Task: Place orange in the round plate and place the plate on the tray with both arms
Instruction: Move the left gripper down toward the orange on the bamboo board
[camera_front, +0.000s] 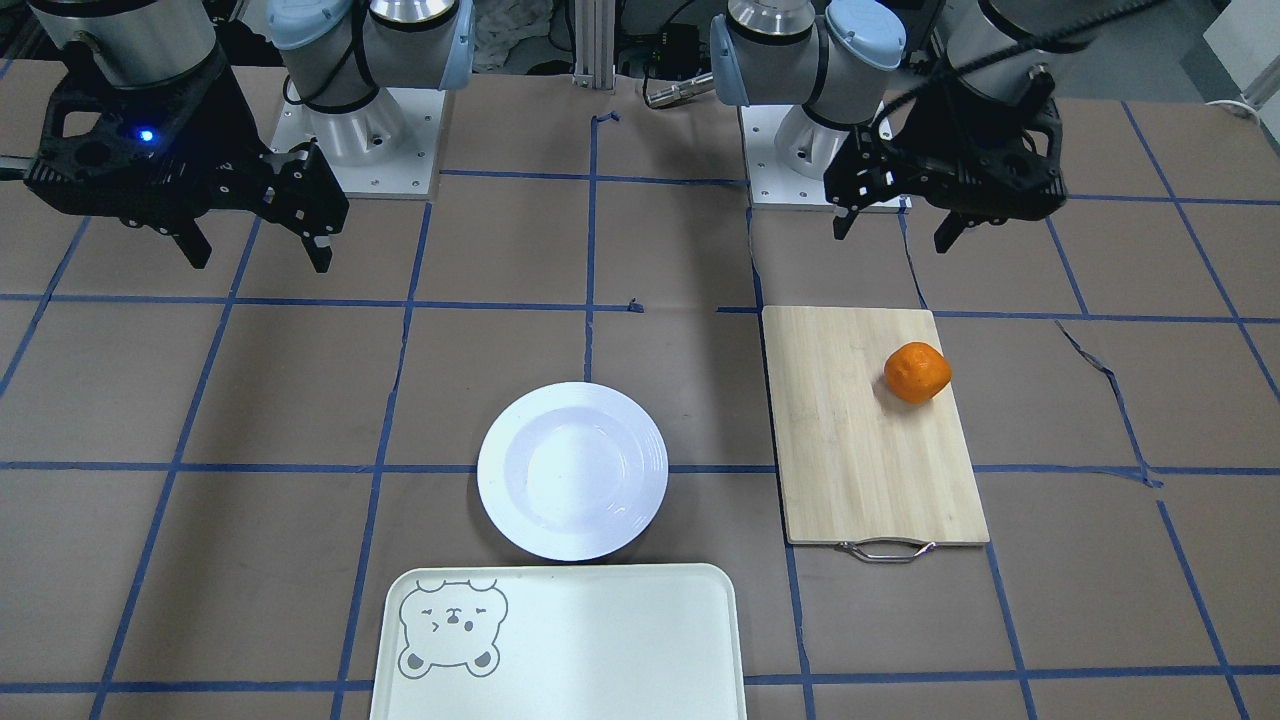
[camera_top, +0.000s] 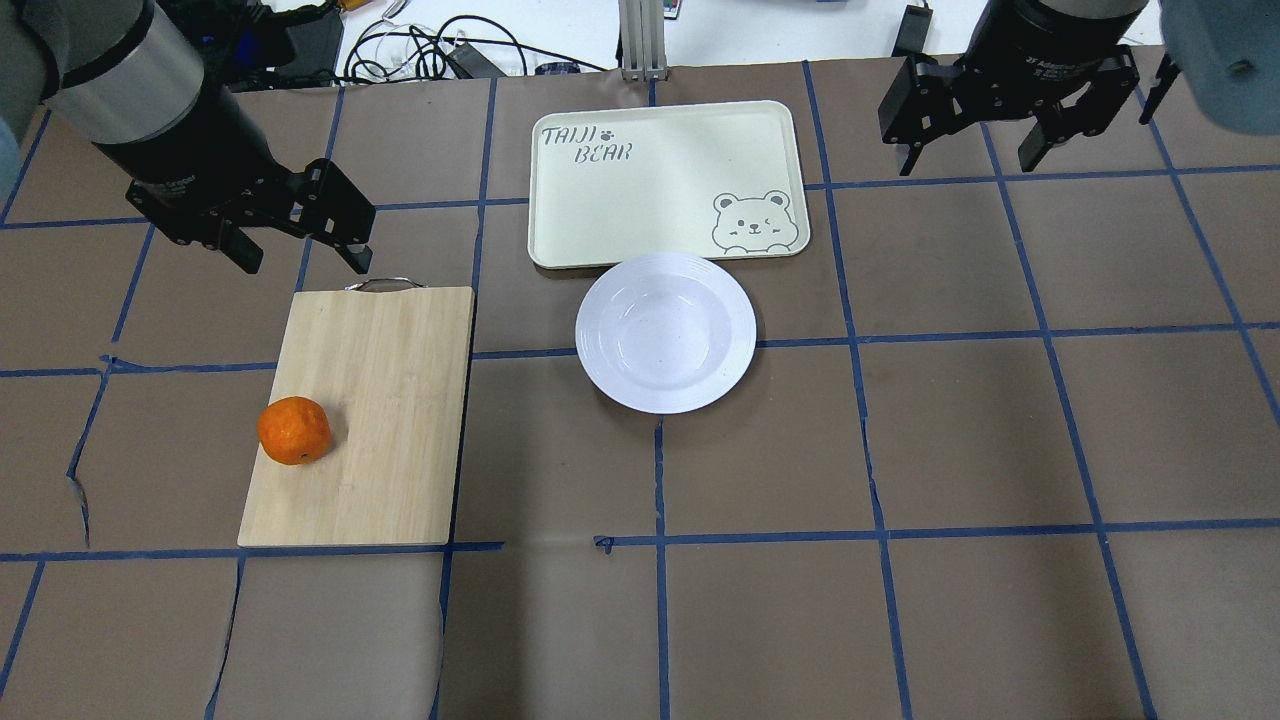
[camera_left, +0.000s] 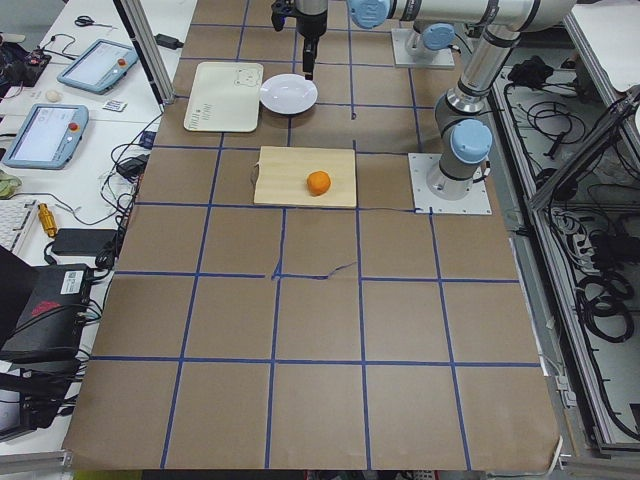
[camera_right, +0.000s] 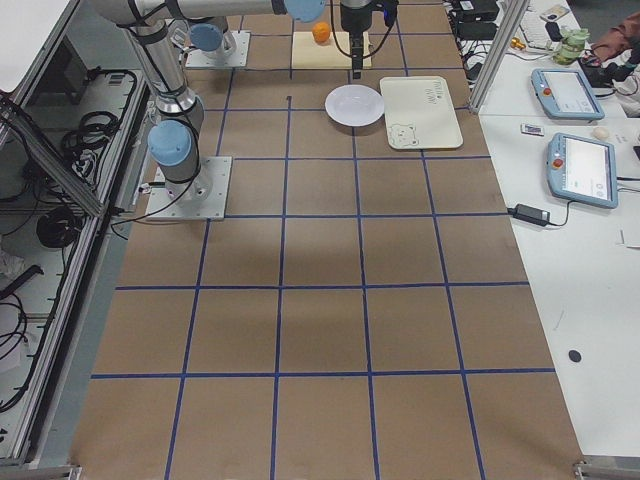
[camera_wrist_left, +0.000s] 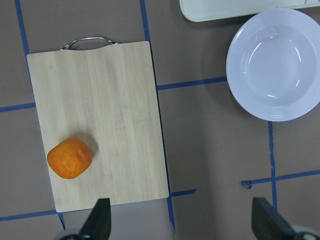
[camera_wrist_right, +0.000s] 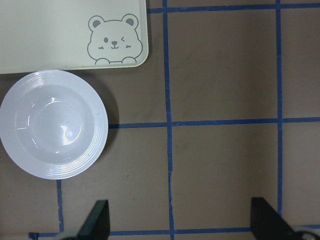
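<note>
The orange (camera_top: 294, 430) (camera_front: 917, 372) (camera_wrist_left: 69, 158) lies on a bamboo cutting board, near its edge. Mid-table stands the white round plate (camera_top: 592, 335) (camera_front: 494, 480) (camera_wrist_right: 7, 125), with nothing in it. Its rim is just short of the cream tray (camera_top: 650, 180) (camera_front: 620, 640) with the bear face. My left gripper (camera_top: 305, 262) (camera_front: 892, 238) (camera_wrist_left: 182, 222) hangs open above the table. Beside the tray on the other side, my right gripper (camera_top: 968, 165) (camera_front: 260, 262) (camera_wrist_right: 177, 220) is also open and holds nothing.
The cutting board (camera_top: 380, 400) (camera_front: 850, 440) has a metal handle (camera_top: 382, 284) at its far end. Brown paper with blue tape lines covers the table. Cables and an upright post (camera_top: 640, 40) sit at the far edge behind the tray.
</note>
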